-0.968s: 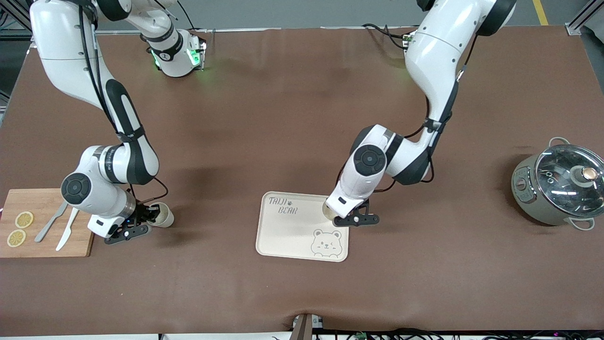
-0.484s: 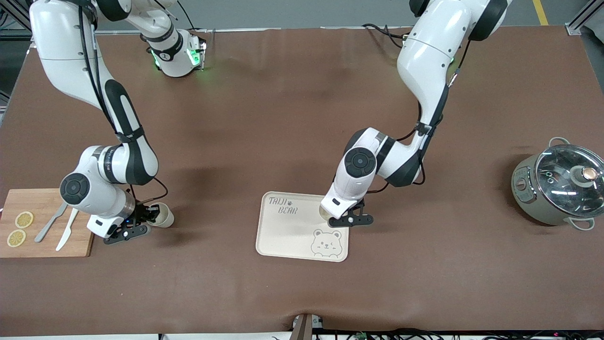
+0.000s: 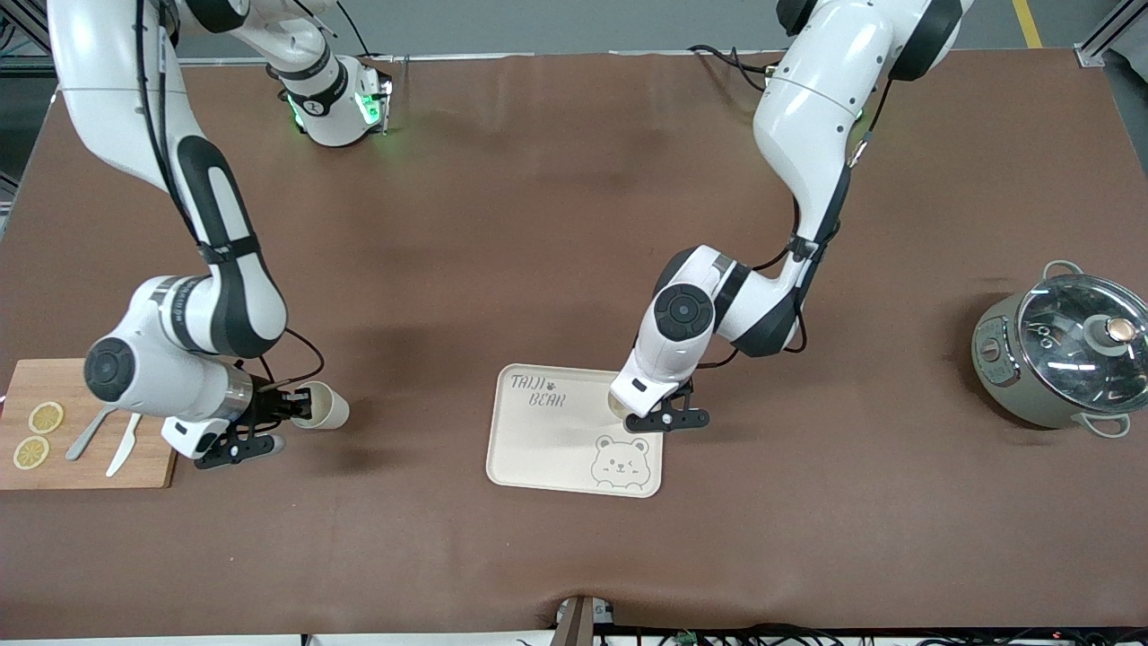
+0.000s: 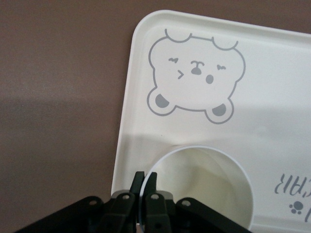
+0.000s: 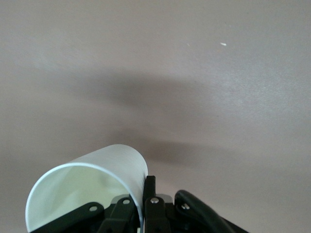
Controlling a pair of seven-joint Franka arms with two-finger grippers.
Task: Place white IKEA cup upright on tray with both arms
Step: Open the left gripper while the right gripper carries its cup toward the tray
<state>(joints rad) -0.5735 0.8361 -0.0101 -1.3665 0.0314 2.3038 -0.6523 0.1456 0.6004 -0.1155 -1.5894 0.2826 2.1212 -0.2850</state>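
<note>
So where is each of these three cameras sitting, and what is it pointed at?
Front view: high across the table, facing both arms, the tray between them.
Left wrist view: on the left arm, looking down past the left gripper at a cup on the tray, which the front view shares.
Right wrist view: on the right arm, showing the right gripper pinching another cup.

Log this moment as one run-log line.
left gripper: shut on cup, upright on tray | right gripper: shut on second cup, tilted, beside cutting board | second placement pending
</note>
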